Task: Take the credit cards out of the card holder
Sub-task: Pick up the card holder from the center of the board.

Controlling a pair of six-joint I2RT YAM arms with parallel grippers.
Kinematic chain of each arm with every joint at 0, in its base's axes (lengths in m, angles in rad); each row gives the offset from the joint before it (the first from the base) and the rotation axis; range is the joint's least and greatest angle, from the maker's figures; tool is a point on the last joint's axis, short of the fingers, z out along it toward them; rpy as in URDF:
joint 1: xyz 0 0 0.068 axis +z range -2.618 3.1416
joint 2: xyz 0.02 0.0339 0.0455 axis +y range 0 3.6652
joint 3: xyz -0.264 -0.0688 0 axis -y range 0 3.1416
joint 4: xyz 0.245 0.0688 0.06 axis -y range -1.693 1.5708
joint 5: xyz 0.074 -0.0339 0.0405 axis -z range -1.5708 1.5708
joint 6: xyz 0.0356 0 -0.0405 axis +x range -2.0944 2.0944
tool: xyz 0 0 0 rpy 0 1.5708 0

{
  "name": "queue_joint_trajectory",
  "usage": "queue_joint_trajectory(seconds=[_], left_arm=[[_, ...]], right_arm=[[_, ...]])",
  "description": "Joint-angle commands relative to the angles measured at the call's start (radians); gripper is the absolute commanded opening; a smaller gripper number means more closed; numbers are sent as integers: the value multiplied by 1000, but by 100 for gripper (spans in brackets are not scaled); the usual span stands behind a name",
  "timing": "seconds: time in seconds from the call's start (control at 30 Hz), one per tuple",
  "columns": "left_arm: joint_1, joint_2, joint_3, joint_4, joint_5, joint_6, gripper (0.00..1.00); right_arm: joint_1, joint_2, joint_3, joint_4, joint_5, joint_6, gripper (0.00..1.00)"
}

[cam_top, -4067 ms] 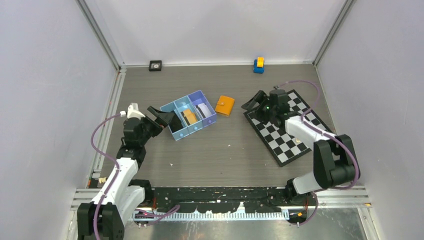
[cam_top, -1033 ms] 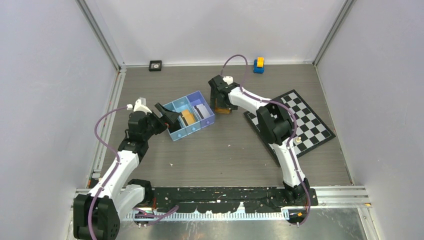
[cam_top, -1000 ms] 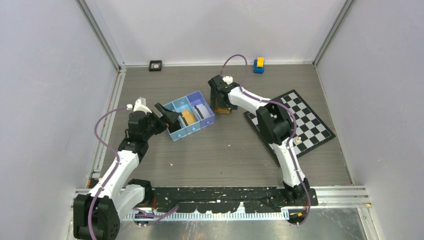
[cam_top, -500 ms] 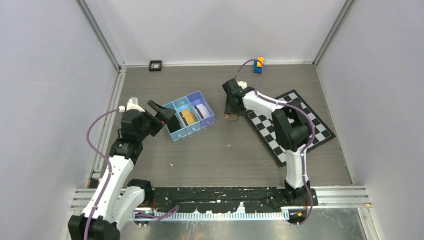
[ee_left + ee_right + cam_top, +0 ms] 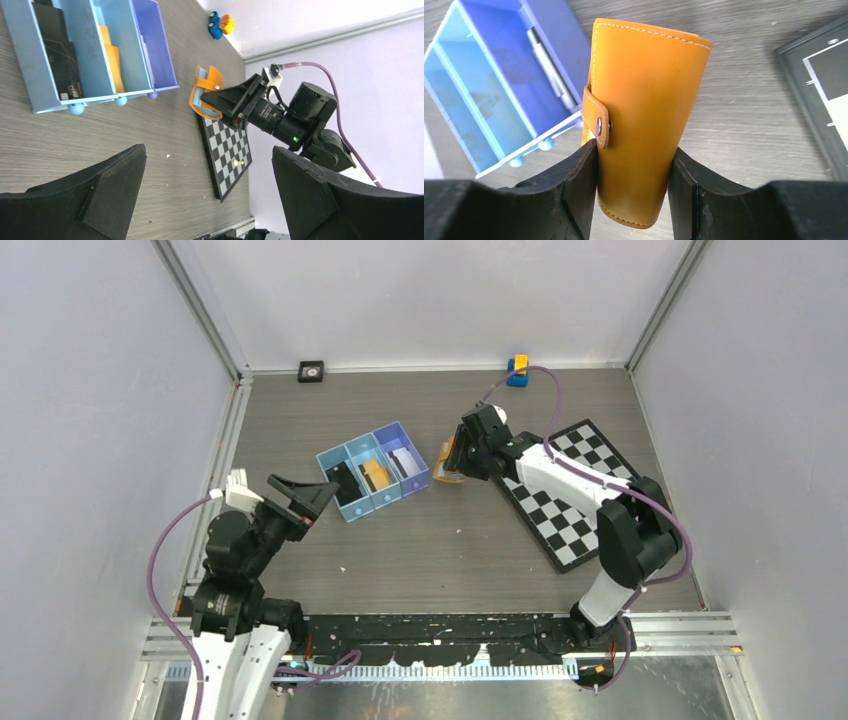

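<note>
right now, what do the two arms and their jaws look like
Both the left arm and right arm have white links, black joints and a looping purple cable. Their jaws are matte black, broad and wedge-shaped. A small green light glows on the right wrist.

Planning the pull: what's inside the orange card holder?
The card holder, snapped shut in the right gripper, shows only a pale sliver at one end; cards cannot be made out.

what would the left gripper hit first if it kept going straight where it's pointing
Probably the right gripper or the card holder in it: both show between the left gripper's open fingers, the tray off to one side. The tilt is hard to judge.
</note>
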Motion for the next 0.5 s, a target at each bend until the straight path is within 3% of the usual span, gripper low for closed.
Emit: queue_joint_trajectory(seconds=[0.0,0.23,0.47], left_arm=[[-5,-68,12,-34,104,-19,100],[-5,-194,60,-60,157,-32,100],[-6,-155,46,-50,206,-52,100]], right_arm=[[48,-86,-9,82,-40,42,43],[58,-135,-14,70,-27,31,43],[59,-128,-14,73,-28,30,43]])
